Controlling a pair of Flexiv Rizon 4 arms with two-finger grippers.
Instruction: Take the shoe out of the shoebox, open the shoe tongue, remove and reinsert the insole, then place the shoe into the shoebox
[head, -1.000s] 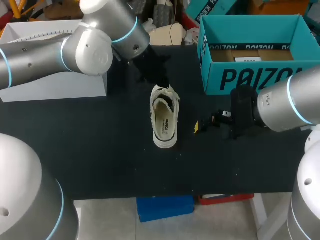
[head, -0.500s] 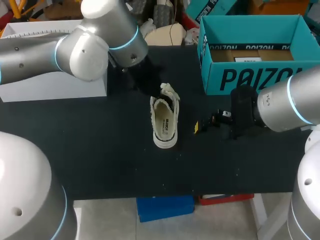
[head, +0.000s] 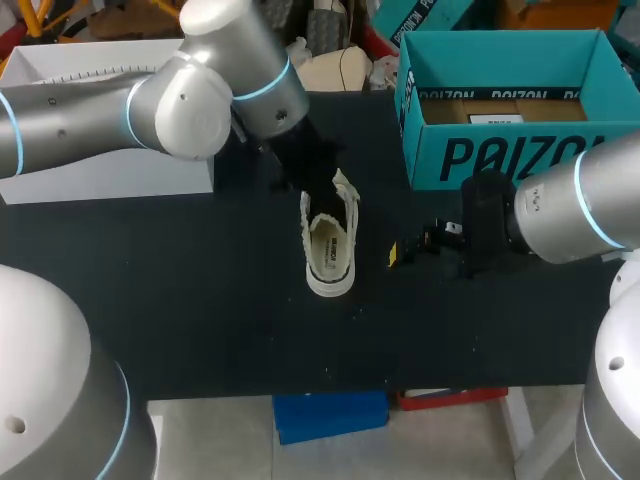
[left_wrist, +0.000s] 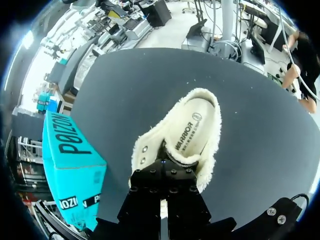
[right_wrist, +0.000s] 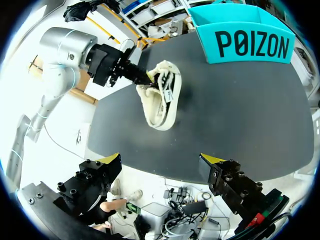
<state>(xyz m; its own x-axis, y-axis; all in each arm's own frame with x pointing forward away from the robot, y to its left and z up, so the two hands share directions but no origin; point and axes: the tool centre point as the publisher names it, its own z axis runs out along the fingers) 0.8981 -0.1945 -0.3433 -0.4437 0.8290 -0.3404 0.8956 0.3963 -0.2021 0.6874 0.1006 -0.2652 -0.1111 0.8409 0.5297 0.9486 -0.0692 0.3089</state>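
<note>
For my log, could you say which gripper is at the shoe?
The left gripper, pinching the shoe by its tongue; the right gripper hangs open, well clear.

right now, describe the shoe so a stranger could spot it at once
The black table has a teal shoebox at its far right. Left of the box, mid-table, lies the shoe, the left tool at its tongue. It alone is cream and fuzzy-edged.

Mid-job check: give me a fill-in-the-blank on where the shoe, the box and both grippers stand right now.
1. The shoe lies on the table, ____ the teal shoebox.
2. The left gripper is shut on the shoe's ____.
3. The right gripper is ____, apart from the shoe.
4. The insole lies ____ the shoe.
Missing words: outside; tongue; open; inside.
</note>
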